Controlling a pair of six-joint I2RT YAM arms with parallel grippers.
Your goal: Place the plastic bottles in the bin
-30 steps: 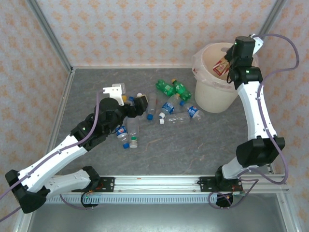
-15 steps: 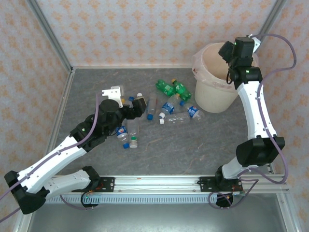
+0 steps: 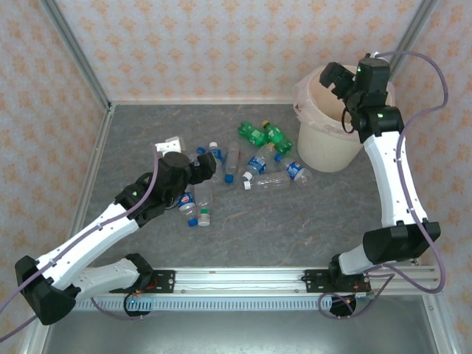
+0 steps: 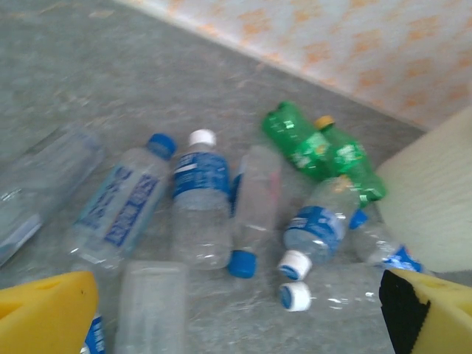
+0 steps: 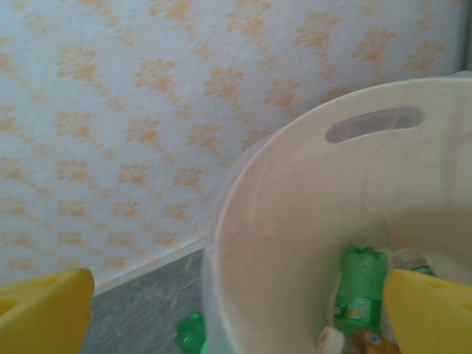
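My right gripper (image 3: 333, 77) is hanging released above the bin (image 3: 324, 151), its load just dropped inside. My left gripper (image 4: 236, 310) is hovering, spread wide, over the bottles (image 3: 257, 164) lying on the tabletop (image 3: 295, 221); many are waiting.

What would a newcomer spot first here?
The scatter of plastic bottles lying mid-table stands out first: mostly clear with blue labels, plus two green ones at the far side. Next is the big cream bin at the far right, with the right gripper open above it and a green bottle already inside. The left gripper hovers open over the scatter.
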